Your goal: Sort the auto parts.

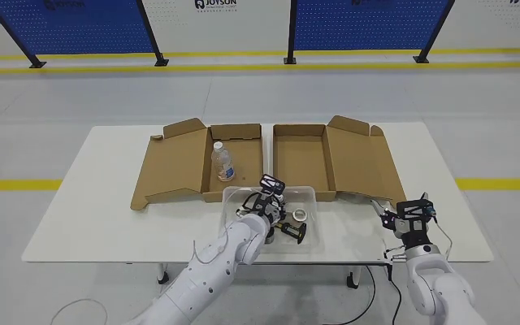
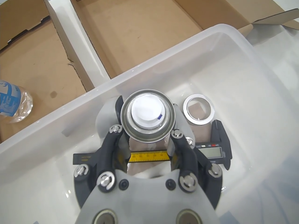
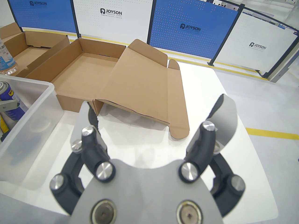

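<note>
In the top view, the left gripper (image 1: 266,210) is sitting inside the clear bin (image 1: 230,193), while the right gripper (image 1: 405,210) is hanging over the table, well apart on the bin's right. In the left wrist view, the left gripper is clamping the upright spray can (image 2: 148,117) from both sides, its long axis pointing straight up, so I judge a vertical lift is coming. In the right wrist view, the right gripper's jaws are standing wide apart and empty, so the left arm is being the nearer one.

The white surface (image 1: 97,211) fills the middle of the frame. Blue and white fence panels (image 1: 374,20) stand along the top. A yellow floor line (image 1: 24,184) runs off the right side.
</note>
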Robot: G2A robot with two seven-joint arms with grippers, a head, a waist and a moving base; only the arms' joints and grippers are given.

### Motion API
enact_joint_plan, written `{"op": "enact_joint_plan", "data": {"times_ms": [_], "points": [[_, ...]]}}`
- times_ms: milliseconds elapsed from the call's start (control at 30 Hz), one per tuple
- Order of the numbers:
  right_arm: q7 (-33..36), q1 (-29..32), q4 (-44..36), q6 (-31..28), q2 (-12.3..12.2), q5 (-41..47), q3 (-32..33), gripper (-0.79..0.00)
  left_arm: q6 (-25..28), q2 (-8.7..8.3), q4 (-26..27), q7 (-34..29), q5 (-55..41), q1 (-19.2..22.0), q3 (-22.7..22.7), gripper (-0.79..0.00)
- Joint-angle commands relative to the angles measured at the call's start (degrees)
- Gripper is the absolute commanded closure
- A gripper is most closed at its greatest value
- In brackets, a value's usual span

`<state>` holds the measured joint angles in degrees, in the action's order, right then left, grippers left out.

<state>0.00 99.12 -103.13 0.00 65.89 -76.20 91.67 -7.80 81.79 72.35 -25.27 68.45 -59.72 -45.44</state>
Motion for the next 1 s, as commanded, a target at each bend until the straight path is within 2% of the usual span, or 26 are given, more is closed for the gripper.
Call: {"op": "enact_joint_plan", "data": {"times_ms": [0, 233, 367, 467, 533, 767, 967], "points": [[0.0, 0.0, 0.0, 0.0, 0.0, 0.0, 0.0, -0.785, 0.3, 0.00, 0.9, 0.3, 0.0, -0.4, -0.3, 0.000], [0.0, 0.0, 0.0, 0.0, 0.0, 0.0, 0.0, -0.785, 2.8, -0.58, 6.5, -0.7, 1.5, -2.3, -2.1, 0.000], [0.0, 0.0, 0.0, 0.0, 0.0, 0.0, 0.0, -0.785, 4.8, -1.59, 14.0, -2.0, 1.9, -4.8, -5.4, 0.000], [0.0, 0.0, 0.0, 0.0, 0.0, 0.0, 0.0, -0.785, 8.2, -2.57, 20.8, -3.7, 2.3, -7.0, -8.3, 0.000], [0.0, 0.0, 0.0, 0.0, 0.0, 0.0, 0.0, -0.785, 10.2, -3.01, 25.5, -4.2, -0.7, -8.9, -10.5, 0.000], [0.0, 0.0, 0.0, 0.0, 0.0, 0.0, 0.0, -0.785, 21.2, -4.70, 36.6, -12.5, -5.8, -12.6, -15.4, 0.000], [0.0, 0.0, 0.0, 0.0, 0.0, 0.0, 0.0, -0.785, 26.0, -5.82, 43.6, -20.7, -11.6, -15.2, -18.6, 0.000]]}}
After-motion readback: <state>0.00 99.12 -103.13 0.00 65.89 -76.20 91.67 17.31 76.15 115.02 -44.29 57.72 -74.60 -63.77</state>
